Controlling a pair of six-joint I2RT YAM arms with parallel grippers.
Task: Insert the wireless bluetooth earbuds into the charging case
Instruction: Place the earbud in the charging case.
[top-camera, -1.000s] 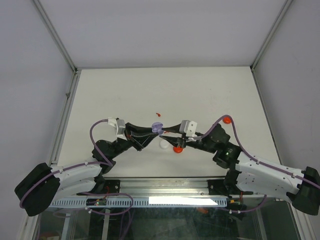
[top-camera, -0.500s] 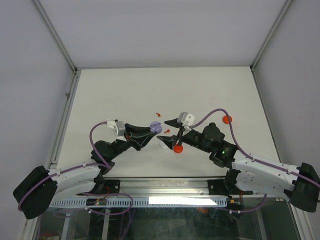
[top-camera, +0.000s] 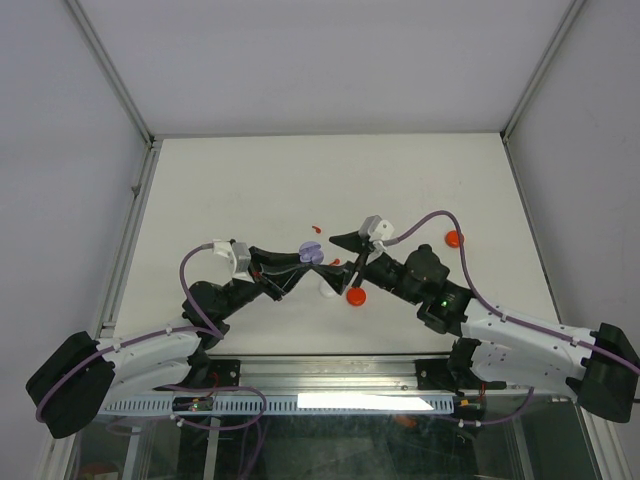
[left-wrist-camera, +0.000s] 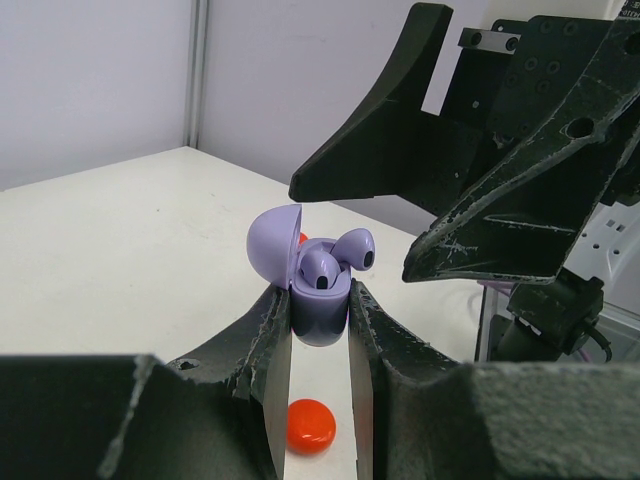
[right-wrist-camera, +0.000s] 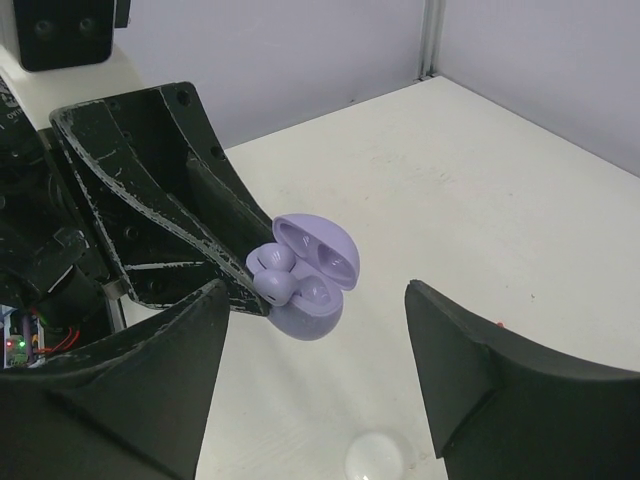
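My left gripper (left-wrist-camera: 318, 296) is shut on the base of a pale purple charging case (left-wrist-camera: 320, 318) and holds it above the table with the lid (left-wrist-camera: 272, 245) open. Two pale purple earbuds (left-wrist-camera: 322, 268) (left-wrist-camera: 354, 248) sit in its wells, standing above the rim. In the top view the case (top-camera: 311, 251) is at the table's middle. My right gripper (right-wrist-camera: 315, 288) is open and empty, its jaws wide apart just short of the case (right-wrist-camera: 308, 318); it also shows in the top view (top-camera: 341, 259). A tiny red earbud (top-camera: 317, 228) lies beyond the case.
A white puck (top-camera: 328, 288) and a red puck (top-camera: 355, 296) lie below the grippers; the white one shows in the right wrist view (right-wrist-camera: 378, 458), the red one in the left wrist view (left-wrist-camera: 310, 425). Another red puck (top-camera: 453, 238) lies right. A small red bit (top-camera: 337, 262) lies between the grippers.
A second ago my right gripper's tips were at the case. It has turned beside the case and now stands open. My left gripper has kept hold of the case.
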